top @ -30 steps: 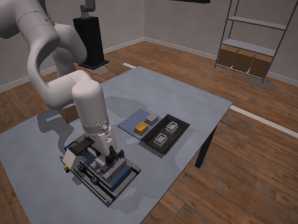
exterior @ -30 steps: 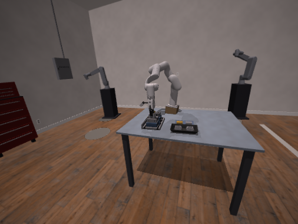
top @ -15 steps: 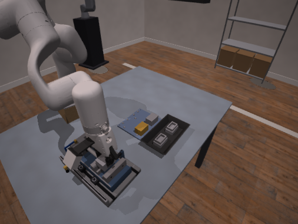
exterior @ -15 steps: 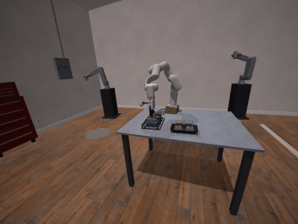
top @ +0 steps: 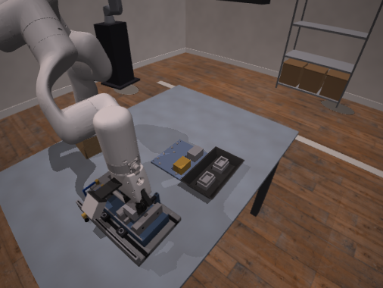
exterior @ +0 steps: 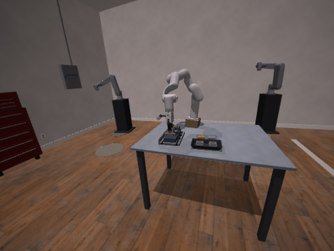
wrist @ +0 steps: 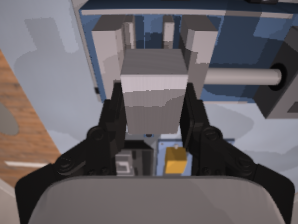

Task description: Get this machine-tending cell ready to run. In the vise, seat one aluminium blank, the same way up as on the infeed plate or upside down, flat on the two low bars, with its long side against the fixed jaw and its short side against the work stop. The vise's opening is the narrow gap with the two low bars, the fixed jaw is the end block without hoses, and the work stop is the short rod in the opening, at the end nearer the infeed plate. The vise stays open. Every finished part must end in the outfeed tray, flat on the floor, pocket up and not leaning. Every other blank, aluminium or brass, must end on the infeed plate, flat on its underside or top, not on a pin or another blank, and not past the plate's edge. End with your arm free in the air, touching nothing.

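Note:
My gripper [wrist: 153, 96] is shut on a grey aluminium blank [wrist: 152, 95], one black finger on each long side. In the wrist view the blank sits in line with the gap between the vise's two grey jaw blocks [wrist: 112, 55] [wrist: 197, 50]. I cannot tell whether it rests on the low bars. In the top view the gripper [top: 138, 206] is down in the blue vise [top: 132, 223] at the table's near left. The infeed plate [top: 178, 157] holds a brass blank [top: 182, 164] and another aluminium blank [top: 195, 152]. The black outfeed tray [top: 212, 172] holds two finished parts [top: 220, 164] [top: 206, 179], pocket up.
A grey rod [wrist: 240, 76] runs from the vise's right jaw to a dark block. A brown box [top: 88, 145] stands behind my arm. The table's edge is close in front of the vise. Other robot arms on black pedestals and a shelf stand away from the table.

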Action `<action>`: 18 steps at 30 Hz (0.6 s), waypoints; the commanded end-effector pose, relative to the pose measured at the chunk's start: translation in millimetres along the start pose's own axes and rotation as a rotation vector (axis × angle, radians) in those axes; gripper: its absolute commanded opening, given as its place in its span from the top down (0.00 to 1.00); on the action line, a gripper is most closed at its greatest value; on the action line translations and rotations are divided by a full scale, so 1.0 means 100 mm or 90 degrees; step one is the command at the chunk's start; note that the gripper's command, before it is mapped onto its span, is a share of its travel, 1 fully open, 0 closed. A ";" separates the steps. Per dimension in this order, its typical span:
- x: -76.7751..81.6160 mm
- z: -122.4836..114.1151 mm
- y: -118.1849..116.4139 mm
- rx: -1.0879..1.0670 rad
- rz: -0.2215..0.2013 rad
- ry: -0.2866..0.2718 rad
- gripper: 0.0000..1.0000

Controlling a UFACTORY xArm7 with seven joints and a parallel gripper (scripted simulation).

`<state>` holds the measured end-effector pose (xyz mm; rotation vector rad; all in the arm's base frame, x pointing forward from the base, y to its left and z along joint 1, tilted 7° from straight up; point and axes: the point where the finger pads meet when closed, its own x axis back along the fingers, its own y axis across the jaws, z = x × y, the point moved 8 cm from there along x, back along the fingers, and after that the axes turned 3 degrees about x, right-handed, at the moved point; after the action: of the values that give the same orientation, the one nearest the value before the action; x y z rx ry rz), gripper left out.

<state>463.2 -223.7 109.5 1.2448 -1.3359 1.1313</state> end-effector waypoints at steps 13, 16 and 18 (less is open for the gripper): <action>-0.04 0.00 -0.01 0.000 0.003 0.002 1.00; -0.05 0.00 -0.01 0.000 0.003 0.002 1.00; -0.06 0.00 -0.01 0.000 0.003 0.002 1.00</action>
<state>463.4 -223.0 103.2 1.2448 -1.3359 1.1312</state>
